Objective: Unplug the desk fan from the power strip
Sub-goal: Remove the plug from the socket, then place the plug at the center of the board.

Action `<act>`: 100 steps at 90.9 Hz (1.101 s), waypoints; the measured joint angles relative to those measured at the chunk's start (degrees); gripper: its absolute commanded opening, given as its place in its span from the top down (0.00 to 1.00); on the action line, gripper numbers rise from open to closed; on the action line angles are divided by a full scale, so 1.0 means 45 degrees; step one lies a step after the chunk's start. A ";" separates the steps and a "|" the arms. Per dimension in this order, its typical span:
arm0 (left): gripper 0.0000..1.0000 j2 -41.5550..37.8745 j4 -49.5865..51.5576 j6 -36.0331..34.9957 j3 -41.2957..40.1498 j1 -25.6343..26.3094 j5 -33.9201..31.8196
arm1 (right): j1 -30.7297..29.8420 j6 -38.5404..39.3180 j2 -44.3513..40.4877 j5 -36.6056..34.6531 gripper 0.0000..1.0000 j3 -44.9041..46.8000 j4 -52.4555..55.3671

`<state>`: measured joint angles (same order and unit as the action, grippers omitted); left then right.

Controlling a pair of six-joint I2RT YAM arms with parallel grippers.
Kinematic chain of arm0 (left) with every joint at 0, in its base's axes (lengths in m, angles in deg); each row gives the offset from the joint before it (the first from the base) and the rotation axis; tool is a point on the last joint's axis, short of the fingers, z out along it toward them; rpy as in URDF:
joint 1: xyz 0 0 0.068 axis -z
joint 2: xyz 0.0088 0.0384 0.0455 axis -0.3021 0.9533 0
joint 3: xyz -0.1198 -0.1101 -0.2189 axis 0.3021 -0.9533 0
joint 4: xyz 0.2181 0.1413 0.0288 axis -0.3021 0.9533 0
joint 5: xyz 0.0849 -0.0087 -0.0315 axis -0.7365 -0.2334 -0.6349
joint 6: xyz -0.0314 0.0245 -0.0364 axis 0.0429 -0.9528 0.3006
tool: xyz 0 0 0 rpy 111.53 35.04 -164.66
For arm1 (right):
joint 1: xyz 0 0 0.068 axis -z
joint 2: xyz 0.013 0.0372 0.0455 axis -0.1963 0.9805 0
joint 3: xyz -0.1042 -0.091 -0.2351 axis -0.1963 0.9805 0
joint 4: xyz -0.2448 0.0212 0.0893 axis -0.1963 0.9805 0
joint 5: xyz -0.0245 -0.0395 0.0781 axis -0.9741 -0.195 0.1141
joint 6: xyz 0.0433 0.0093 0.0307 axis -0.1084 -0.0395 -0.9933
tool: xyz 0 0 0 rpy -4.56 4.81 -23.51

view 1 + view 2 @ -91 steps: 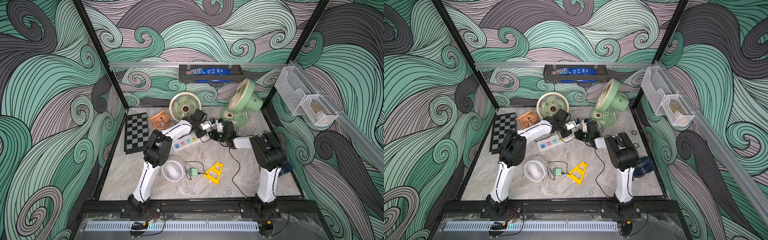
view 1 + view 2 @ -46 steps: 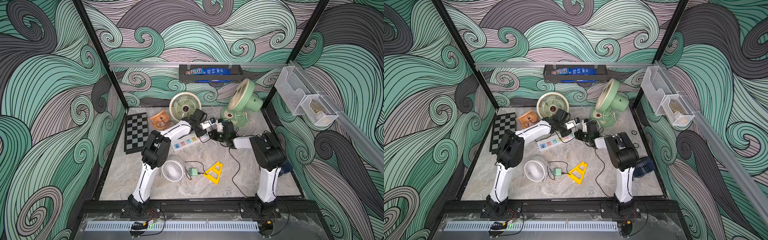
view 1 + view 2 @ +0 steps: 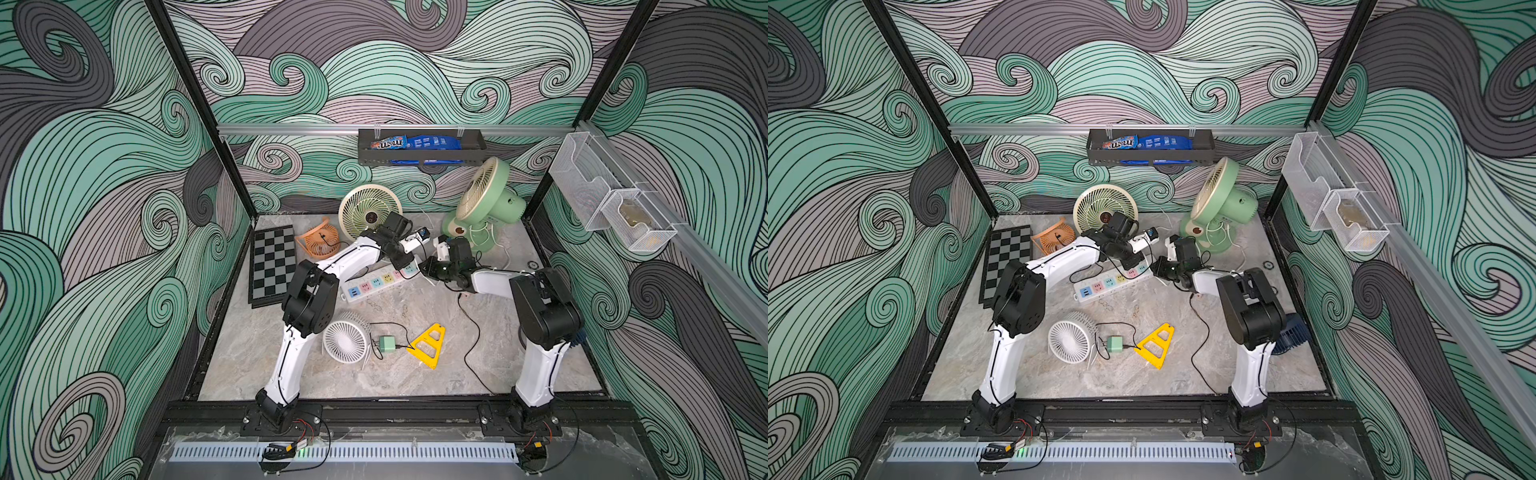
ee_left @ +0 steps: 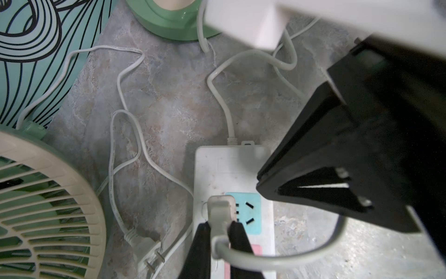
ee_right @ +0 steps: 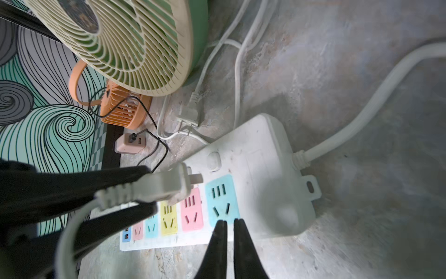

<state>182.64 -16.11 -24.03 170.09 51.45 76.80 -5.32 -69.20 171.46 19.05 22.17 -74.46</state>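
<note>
— At the left edge of the marble floor, what lies there?
— Both top views show a chessboard [image 3: 272, 266] lying flat along the left wall. An orange fan [image 3: 318, 245] sits just beside its far corner. A round cream fan [image 3: 370, 208] stands behind that, near the back wall.
— And the left gripper?
— The left gripper [image 4: 220, 225] is clamped on a grey-white plug [image 5: 166, 184]. In the right wrist view the plug's prongs [image 5: 196, 178] show bare, clear of the sockets and above the strip's switch end.
— Where is the power strip?
— The power strip [image 3: 376, 284] lies flat on the floor in the middle, under the left gripper, slanting from front left toward back right. Its thick white cord [image 5: 434, 51] leaves the far end. The end socket, a pale blue square [image 5: 218, 200], shows its slots uncovered.
— The right gripper?
— The right gripper [image 5: 230, 223] has its black fingers drawn almost together, with only a sliver between the tips and nothing in them. The tips sit at the strip's long edge by that blue square. Whether they press on it I cannot tell.
— Farther right?
— A green desk fan [image 3: 490, 199] stands at the back right corner, head tilted upward, its base near the strip's corded end. Which fan the held plug's cable [image 4: 265, 262] runs to I cannot tell. A second plug [image 4: 144, 248] lies loose on the floor beside the strip.
</note>
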 measured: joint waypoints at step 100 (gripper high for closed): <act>1.00 0.3541 0.1836 0.1739 0.5897 0.1438 -0.0083 | 0.3002 0.0816 -0.5712 0.0481 0.60 0.3444 0.1248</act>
<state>198.57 -7.85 -16.20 196.63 57.92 76.43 8.19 -65.53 145.75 21.22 37.67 -68.84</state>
